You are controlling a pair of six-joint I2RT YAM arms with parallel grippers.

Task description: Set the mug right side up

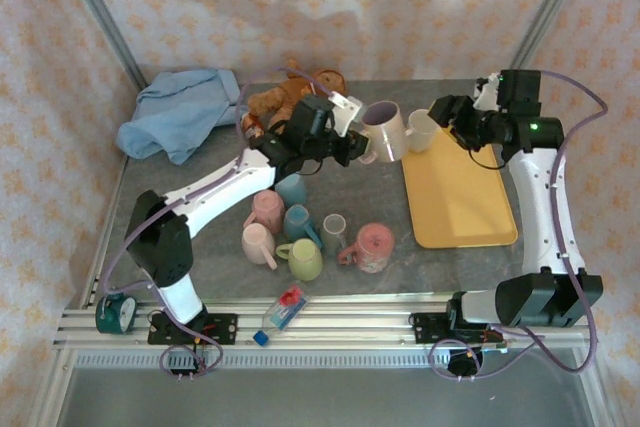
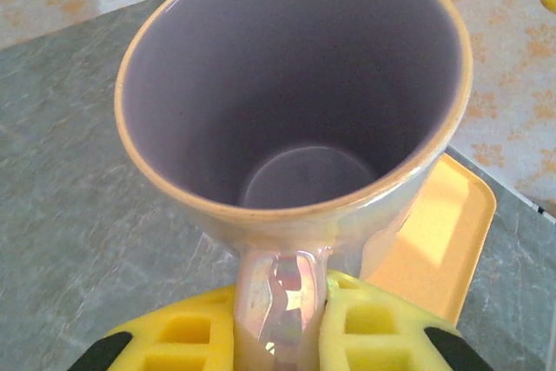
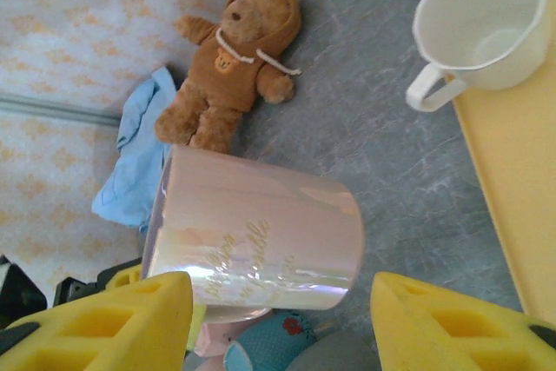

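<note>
- Mug (image 1: 385, 130), the pearly one with the purple inside, is off the table, in the air between the cluster of small cups on the left and the yellow tray (image 1: 460, 197) on the right.
- My left pincer (image 1: 355, 147) has it by the handle. In my left wrist view the yellow pads (image 2: 365, 327) are pinching the handle from both sides, and I look straight into the mouth of the mug (image 2: 295, 102).
- Its long axis is tilted, not upright. From my right wrist, the mug (image 3: 256, 232) lies sideways, rim toward the left and base toward the tray. From above, the mouth also faces partly up.
- My right pincer (image 1: 450, 125) is spread and holds nothing. It sits just to the right of the mug, base end nearest, above the white cup (image 1: 422, 130) at the tray's far left corner.
- I cannot tell whether my right fingers (image 3: 113, 319) touch the mug.
- I judge the coming move turns on that tilt: swing the base down, then set the mug down.
</note>
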